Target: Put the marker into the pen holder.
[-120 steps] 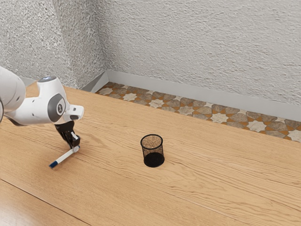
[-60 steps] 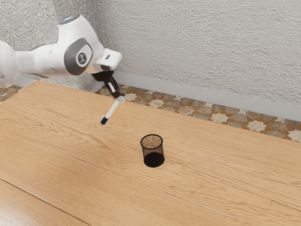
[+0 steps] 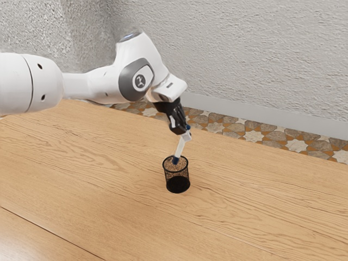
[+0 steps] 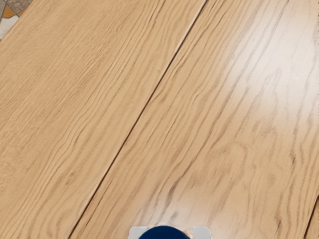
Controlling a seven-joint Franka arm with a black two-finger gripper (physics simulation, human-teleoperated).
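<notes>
"Marker (image 3: 180, 146) first: where was it?"

"Up in the hand (image 3: 186, 134), gripped between both fingers, tilted, with its lower blue end at the mouth of the pen holder (image 3: 178, 185)."

"Inside the rim?"

"It appeared within the ring of the rim in the exterior view. I couldn't tell whether the tip had dipped below it."

"And the holder itself?"

"Black mesh, upright on the wooden desk (image 3: 98, 174). The hand was above it, leaning, and apart from the rim."

"What did the wrist view add?"

"The marker's upper blue end at the lower edge, and a dark seam (image 4: 135, 123) running across the desk."

"Anything behind?"

"Patterned floor tiles (image 3: 253, 136) and a rough pale wall (image 3: 244, 49)."
</notes>
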